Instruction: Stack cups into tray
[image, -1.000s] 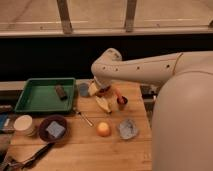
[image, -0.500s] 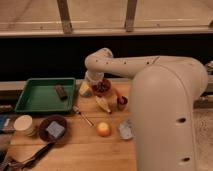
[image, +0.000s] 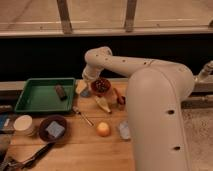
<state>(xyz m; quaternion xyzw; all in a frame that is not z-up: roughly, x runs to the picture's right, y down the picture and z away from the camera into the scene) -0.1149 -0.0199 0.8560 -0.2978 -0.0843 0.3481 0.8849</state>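
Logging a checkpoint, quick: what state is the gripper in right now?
Gripper: cannot be told. It is above the table between the green tray and the dark red bowl.

The wooden table (image: 80, 150) carries the green tray (image: 36, 97) far left, a cream-white cup (image: 23, 124) and dark brown bowl (image: 53, 129) near left, an orange fruit (image: 103, 129) in the middle; my gripper (image: 85, 86) hangs by the dark red bowl (image: 101, 86).

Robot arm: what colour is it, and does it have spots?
The arm is creamy white, fat, smooth and rounded like bent tubes, with small dark dots along it. Its end effector hangs beside the green tray's right rim.
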